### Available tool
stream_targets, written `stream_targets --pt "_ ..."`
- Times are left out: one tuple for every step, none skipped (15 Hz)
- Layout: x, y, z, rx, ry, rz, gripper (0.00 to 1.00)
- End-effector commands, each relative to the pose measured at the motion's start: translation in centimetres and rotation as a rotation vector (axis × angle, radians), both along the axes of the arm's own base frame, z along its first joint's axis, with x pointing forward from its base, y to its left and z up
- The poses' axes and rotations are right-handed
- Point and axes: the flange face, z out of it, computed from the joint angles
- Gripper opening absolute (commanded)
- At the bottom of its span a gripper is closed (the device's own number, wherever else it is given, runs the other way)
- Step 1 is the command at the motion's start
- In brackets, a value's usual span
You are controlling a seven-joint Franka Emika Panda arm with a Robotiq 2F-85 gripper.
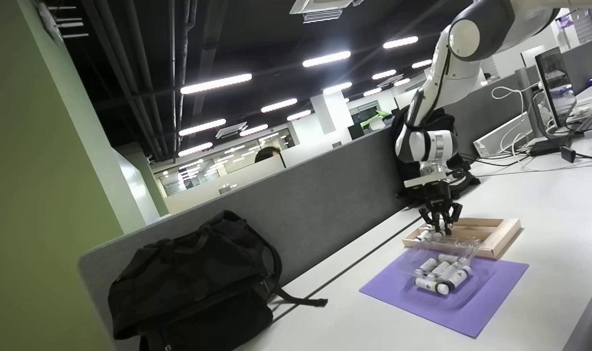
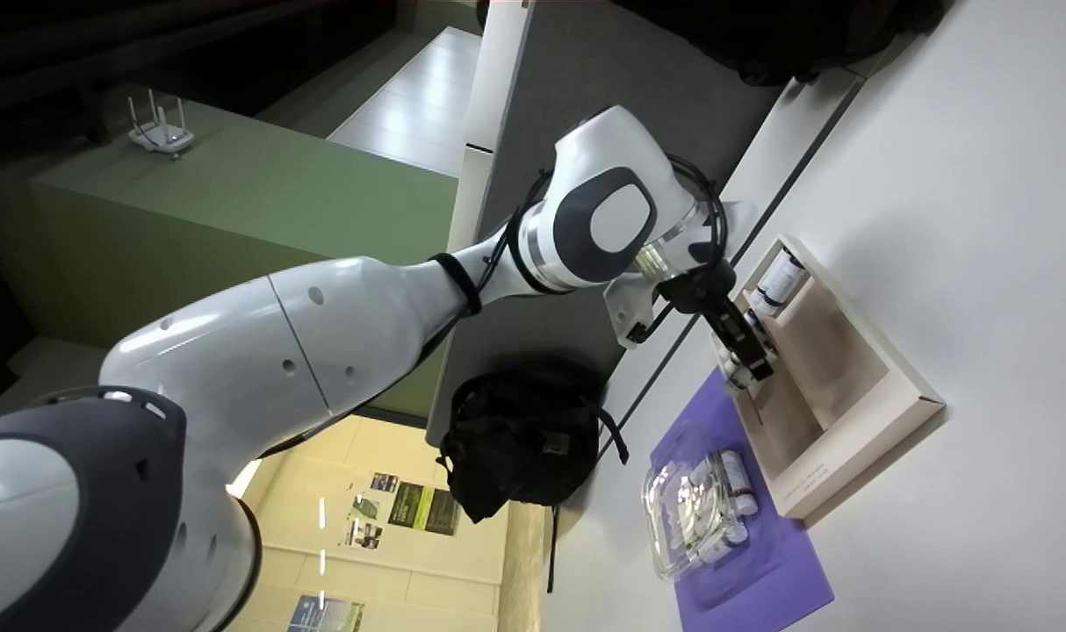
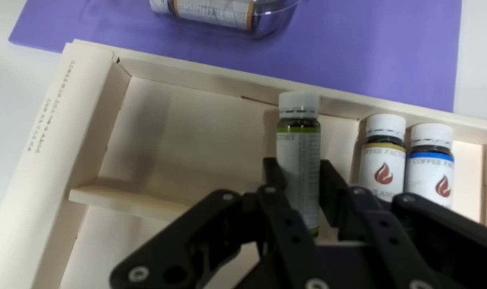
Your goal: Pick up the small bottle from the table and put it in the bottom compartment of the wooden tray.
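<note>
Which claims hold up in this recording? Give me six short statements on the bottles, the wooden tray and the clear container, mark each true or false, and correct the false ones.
1. The end effector grips a green-banded bottle. True.
2. The green-banded bottle has a red cap. False: its cap is white.
3. A gold-banded bottle and a blue-banded bottle are side by side in the wooden tray. True.
4. The clear container sits inside the wooden tray. False: the clear container rests on the purple mat.
5. Several bottles are in the clear container. True.
6. The wooden tray is one undivided space. False: a divider splits it.
</note>
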Motion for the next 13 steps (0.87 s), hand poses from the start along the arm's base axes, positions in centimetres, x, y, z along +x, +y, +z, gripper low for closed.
stream_targets --pt "0.7 -0.3 0.4 -0.012 0.018 -0.031 0.62" --pt "0.7 -0.3 0.6 -0.013 0.014 -0.030 0.62" --pt "0.7 -0.2 1.0 -0.013 0.002 -0.024 0.67" --pt "0.6 -0.2 1.5 -0.015 -0.012 -0.019 0.73" --pt "0.4 0.0 2.2 -0.014 -0.028 -0.011 0.79" --pt "0.3 0.1 2.9 -0.014 -0.043 -0.002 0.86" --pt "0.2 0.2 3.7 -0.020 -0.065 0.006 0.92" --pt "0.0 0.3 4.7 -0.021 -0.087 0.020 0.98" --pt "-0.3 0.4 5.6 -0.026 -0.108 0.032 0.99" --pt "-0.7 0.3 6.6 -0.031 -0.135 0.051 1.00" --pt "0.8 0.0 4.1 -0.029 -0.095 0.040 0.91" --pt "0.7 0.0 5.0 -0.033 -0.112 0.049 0.96" --pt "0.4 0.1 5.7 -0.033 -0.120 0.055 1.00"
